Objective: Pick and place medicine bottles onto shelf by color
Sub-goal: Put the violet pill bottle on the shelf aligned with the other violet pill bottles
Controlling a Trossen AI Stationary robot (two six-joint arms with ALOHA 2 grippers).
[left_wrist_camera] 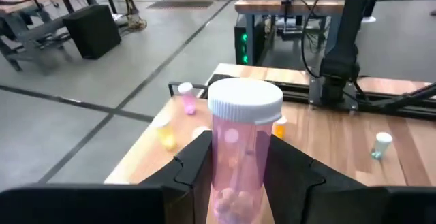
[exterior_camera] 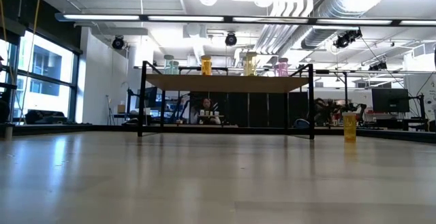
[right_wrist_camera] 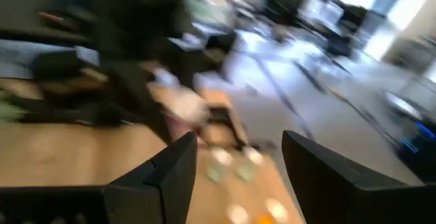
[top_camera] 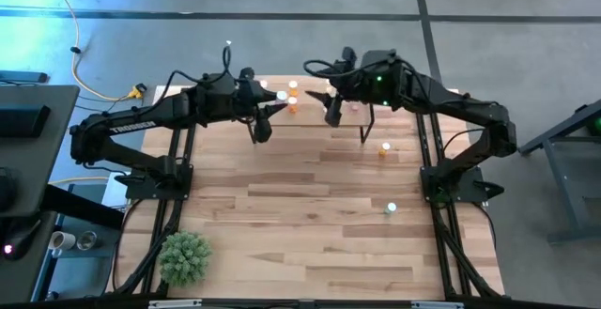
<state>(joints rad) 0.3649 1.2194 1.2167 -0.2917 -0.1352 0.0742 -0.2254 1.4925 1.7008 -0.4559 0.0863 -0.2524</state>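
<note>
My left gripper (top_camera: pixel 270 112) is shut on a pink medicine bottle (left_wrist_camera: pixel 238 149) with a white cap, above the table's far middle, beside the shelf (top_camera: pixel 315 100). The shelf stands on black legs at the table's far edge (exterior_camera: pixel 228 83). On it stand green, orange, yellow and pink bottles (exterior_camera: pixel 281 66). My right gripper (top_camera: pixel 333 110) hangs open and empty over the shelf's right part; it also shows in the right wrist view (right_wrist_camera: pixel 238 163). An orange bottle (top_camera: pixel 385 149) and a green bottle (top_camera: pixel 391 208) stand on the tabletop. My left gripper pinches the pink bottle's body (left_wrist_camera: pixel 235 176), below the white cap (left_wrist_camera: pixel 245 100), between its two fingers (left_wrist_camera: pixel 194 166). The bottle stands upright across the fingers, its cap end up above them. It is lifted clear of the table and the shelf.
A small green plant (top_camera: pixel 183 257) sits at the table's near left corner. The wide middle and near part of the tabletop (top_camera: pixel 310 234) holds only the two loose bottles on its right side. A person sits far behind the shelf (exterior_camera: pixel 206 108).
</note>
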